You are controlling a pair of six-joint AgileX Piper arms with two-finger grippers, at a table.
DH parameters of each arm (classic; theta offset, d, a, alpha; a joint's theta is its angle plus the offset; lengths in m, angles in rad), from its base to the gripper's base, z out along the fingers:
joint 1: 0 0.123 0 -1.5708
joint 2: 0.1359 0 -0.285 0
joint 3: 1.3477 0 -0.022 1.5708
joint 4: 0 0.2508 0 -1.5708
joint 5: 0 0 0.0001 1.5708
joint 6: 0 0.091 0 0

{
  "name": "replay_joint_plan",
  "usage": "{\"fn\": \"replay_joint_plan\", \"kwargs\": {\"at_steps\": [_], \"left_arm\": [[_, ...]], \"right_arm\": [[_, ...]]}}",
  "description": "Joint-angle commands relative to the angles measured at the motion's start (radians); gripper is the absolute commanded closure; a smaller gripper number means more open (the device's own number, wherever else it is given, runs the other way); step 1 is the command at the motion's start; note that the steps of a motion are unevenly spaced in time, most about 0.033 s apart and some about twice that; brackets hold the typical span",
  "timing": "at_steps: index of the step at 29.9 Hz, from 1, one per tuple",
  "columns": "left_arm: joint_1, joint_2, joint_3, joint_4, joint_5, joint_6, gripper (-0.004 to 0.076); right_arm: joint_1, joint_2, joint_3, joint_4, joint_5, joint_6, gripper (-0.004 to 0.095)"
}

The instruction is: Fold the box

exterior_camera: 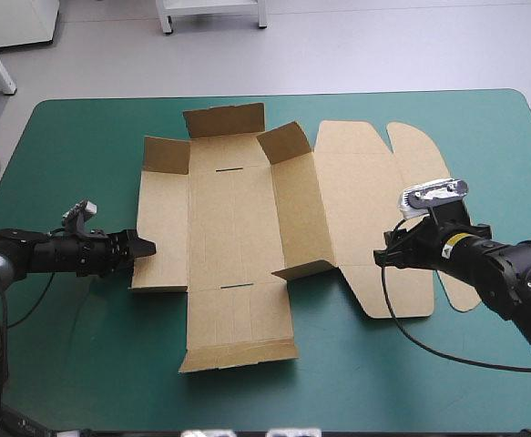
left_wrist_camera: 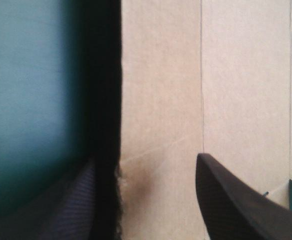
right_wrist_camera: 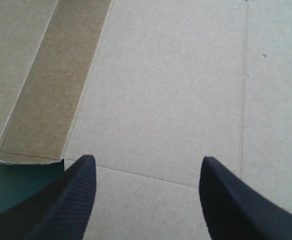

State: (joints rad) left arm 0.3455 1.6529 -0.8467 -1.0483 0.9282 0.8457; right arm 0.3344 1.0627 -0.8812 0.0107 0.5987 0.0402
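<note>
Straddling the left flap edge of the brown cut-board box (exterior_camera: 233, 228), the black-fingered left gripper (exterior_camera: 146, 246) gapes, the right gripper (exterior_camera: 380, 258) too; raising that wall likely needs a pinch.

Plain brown box (exterior_camera: 233, 228), teal-green cover (exterior_camera: 83, 346), black finely ribbed fingers (right_wrist_camera: 70, 200) of right claw (right_wrist_camera: 147, 158)

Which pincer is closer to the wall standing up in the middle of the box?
Right. The right pincer is over the flat lid, just beside that wall; the left pincer is at the box's far left edge.
</note>
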Motion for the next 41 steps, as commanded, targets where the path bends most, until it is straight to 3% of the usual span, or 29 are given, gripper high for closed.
{"fn": "replay_joint_plan", "kwargs": {"at_steps": [1,9,18,21,25,29,34,37,41], "left_arm": [[-0.002,-0.019,-0.007,-0.075,0.052,0.032,0.03],[-0.027,0.004,-0.007,-0.245,0.044,0.108,0.0305],[-0.09,0.072,-0.007,-0.268,0.071,0.131,0.0398],[-0.09,0.07,-0.007,-0.329,0.075,0.151,0.0486],[-0.09,0.07,-0.007,-0.372,0.07,0.21,0.0734],[-0.09,0.07,-0.012,-0.363,0.085,0.244,0.0733],[-0.092,0.07,-0.084,-0.3,0.248,0.278,0.0732],[-0.13,0.07,-0.188,-0.156,0.333,0.255,0.0733],[-0.219,0.07,-0.34,0.085,0.347,0.174,0.0732]], "right_arm": [[0.003,-0.013,-0.038,0.002,-0.066,-0.001,0.0341],[0.003,-0.013,-0.038,0.002,-0.068,-0.002,0.0341],[0.003,-0.013,-0.038,0.002,-0.054,-0.002,0.0349],[0.003,-0.013,-0.038,0.002,-0.054,-0.002,0.0372],[0.003,-0.013,-0.038,0.002,-0.054,-0.005,0.041],[0.003,-0.013,-0.038,0.002,-0.054,-0.008,0.0418],[0.003,-0.013,-0.038,0.0,-0.055,-0.008,0.0422],[0.003,-0.013,-0.038,-0.002,-0.057,-0.008,0.0422],[0.003,-0.013,-0.038,-0.002,-0.061,-0.008,0.0422]]}}
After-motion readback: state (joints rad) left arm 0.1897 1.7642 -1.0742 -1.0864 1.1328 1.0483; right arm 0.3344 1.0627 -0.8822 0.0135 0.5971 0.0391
